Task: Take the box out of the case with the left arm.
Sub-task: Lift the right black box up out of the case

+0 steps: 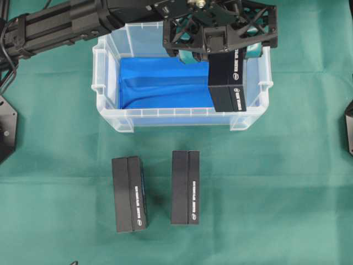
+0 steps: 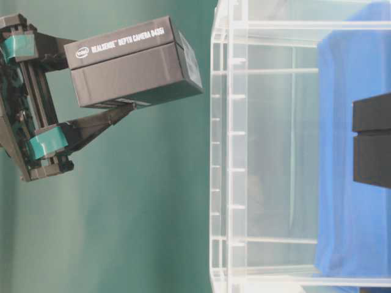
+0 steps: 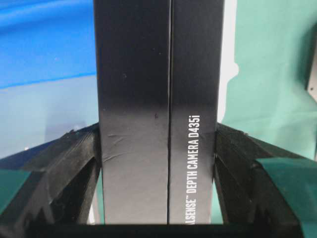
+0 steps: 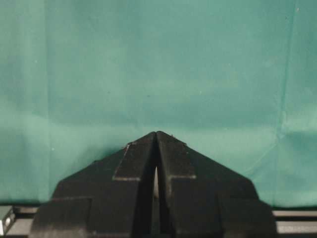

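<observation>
Box (image 1: 225, 70), black rectangular cardboard with white lettering along one long side, gripped between the teal-padded fingers of the left arm's black lattice gripper (image 1: 219, 55) and lifted above the large clear plastic tub (image 1: 107, 83) with the bright blue lining (image 1: 160, 83). Seen from overhead, hanging over the case's 2 o'clock corner. Confirmed by the table-level view: held box (image 2: 131, 61) clear of the rim, tilted, apart from the tub wall (image 2: 223, 152), with the claw (image 2: 36, 97) clamped across its width.

Judged roughly halfway: grasp made, lift done, box out of the case's interior. Left to do, by the look of it: carrying beyond the rim and setting down on the green cloth (image 1: 276, 193), perhaps beside the two matching black boxes (image 1: 129, 194) (image 1: 185, 187) lying side by side at 6 o'clock from the tub.

Up close in the left wrist view, matte black card (image 3: 133, 114) with a lengthwise seam and faint scuffs, pinched on both long flanks by the fingers (image 3: 74, 163).

Right gripper (image 4: 156, 148) pressed shut on nothing, parked over bare cloth.
</observation>
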